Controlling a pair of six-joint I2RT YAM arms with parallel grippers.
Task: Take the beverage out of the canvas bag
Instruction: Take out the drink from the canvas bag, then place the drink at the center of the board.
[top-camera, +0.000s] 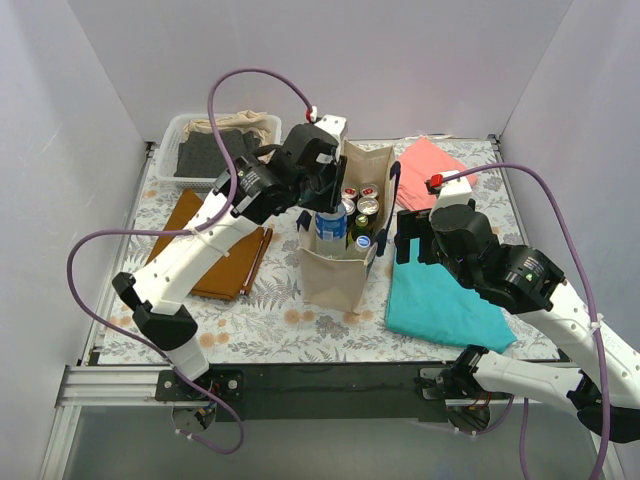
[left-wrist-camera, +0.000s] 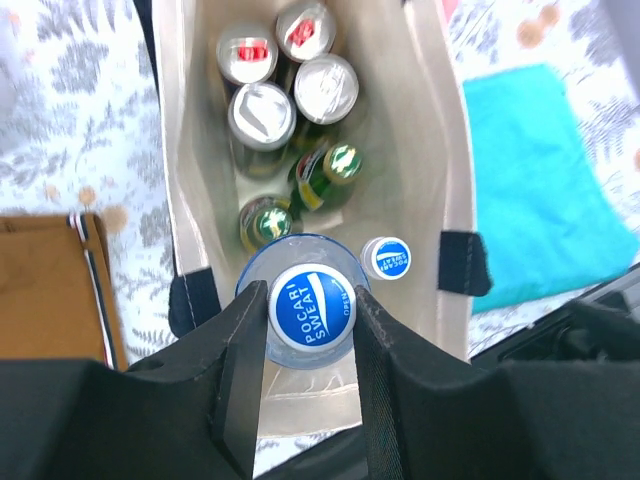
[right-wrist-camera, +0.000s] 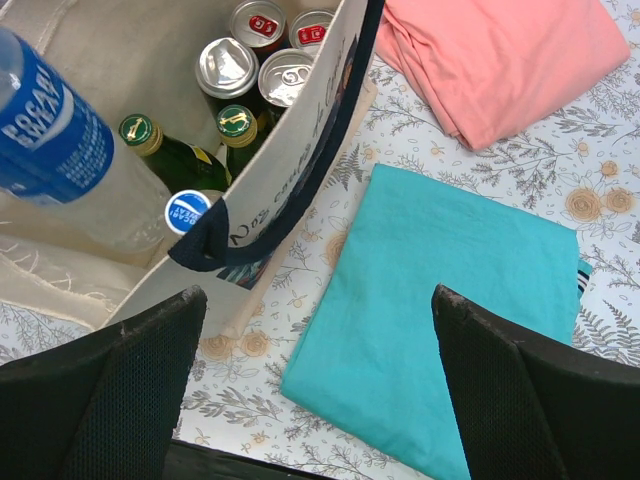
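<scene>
The beige canvas bag (top-camera: 335, 278) stands upright mid-table with dark handles, its inner wall (left-wrist-camera: 195, 150) showing in the left wrist view. Inside are several cans (left-wrist-camera: 262, 115), two green glass bottles (left-wrist-camera: 340, 165) and a small blue-capped bottle (left-wrist-camera: 386, 258). My left gripper (left-wrist-camera: 308, 312) is shut on the blue cap of a clear Pocari Sweat bottle (top-camera: 331, 226), which rises tilted out of the bag's mouth and shows as a blue-labelled bottle (right-wrist-camera: 50, 120) in the right wrist view. My right gripper (right-wrist-camera: 318, 300) hangs open, holding nothing, just right of the bag over the teal cloth.
A teal cloth (top-camera: 445, 300) lies right of the bag and a pink cloth (top-camera: 430, 170) behind it. A brown folded cloth (top-camera: 215, 245) lies to the left. A white plastic basket (top-camera: 170, 135) with dark fabric sits at the back left.
</scene>
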